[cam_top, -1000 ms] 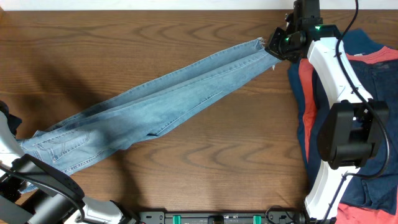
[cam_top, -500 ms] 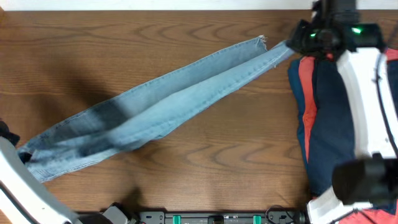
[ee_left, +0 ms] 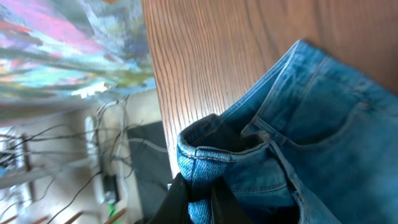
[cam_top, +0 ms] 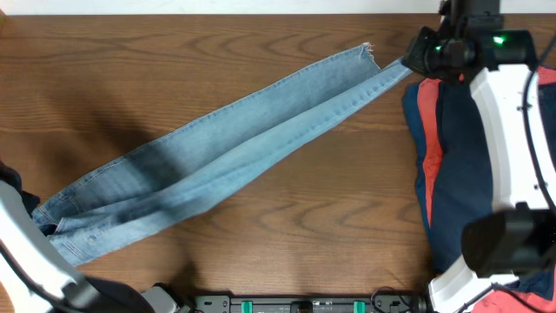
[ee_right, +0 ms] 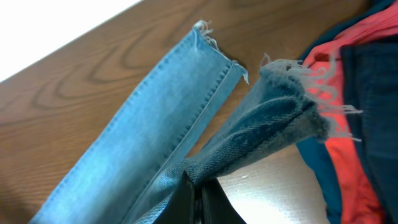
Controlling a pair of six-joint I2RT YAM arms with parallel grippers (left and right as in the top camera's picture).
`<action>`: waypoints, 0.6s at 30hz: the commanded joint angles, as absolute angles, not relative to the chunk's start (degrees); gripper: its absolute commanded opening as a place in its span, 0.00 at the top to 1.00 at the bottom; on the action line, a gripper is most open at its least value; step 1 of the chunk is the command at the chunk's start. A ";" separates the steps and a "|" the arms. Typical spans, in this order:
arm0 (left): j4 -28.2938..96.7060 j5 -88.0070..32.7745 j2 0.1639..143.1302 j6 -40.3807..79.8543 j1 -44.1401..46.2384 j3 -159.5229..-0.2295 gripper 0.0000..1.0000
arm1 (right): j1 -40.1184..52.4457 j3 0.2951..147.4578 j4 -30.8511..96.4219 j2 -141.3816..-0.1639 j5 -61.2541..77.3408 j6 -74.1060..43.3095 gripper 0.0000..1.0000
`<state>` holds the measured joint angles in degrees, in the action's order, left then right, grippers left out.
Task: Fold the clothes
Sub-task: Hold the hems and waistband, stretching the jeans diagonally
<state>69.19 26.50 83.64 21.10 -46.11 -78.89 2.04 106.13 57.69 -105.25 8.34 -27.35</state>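
Observation:
The clothes, one pair of light-blue jeans [cam_top: 234, 139], are held stretched in a long diagonal above the wooden table [cam_top: 174, 52]. The waist is at the lower left and the frayed hems at the upper right. My left gripper [cam_top: 35, 219] is shut on the waistband [ee_left: 205, 158] by the table's left edge; its dark fingers [ee_left: 180, 202] pinch the folded denim. My right gripper [cam_top: 407, 65] is shut on one leg just behind its frayed hem [ee_right: 292, 106] and holds it high above the wood. The other leg's hem [ee_right: 205, 43] lies flat beside it.
A pile of dark navy and red-orange garments [cam_top: 443, 174] lies at the right under my right arm [cam_top: 508, 130]. A black base bar [cam_top: 304, 304] runs along the front edge. Cables and gear [ee_left: 106, 174] lie past the table's left edge.
My right gripper has pulled its hem to the right and my left has drawn the waist to the lower left. The jeans are now straighter and flatter.

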 commanded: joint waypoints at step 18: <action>56.86 29.67 107.22 22.50 -47.83 -78.22 0.94 | 4.23 106.28 42.02 -123.39 6.59 -27.79 0.99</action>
<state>57.71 25.30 106.76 22.50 -46.89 -78.22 4.29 106.06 43.33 -122.04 11.25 -27.64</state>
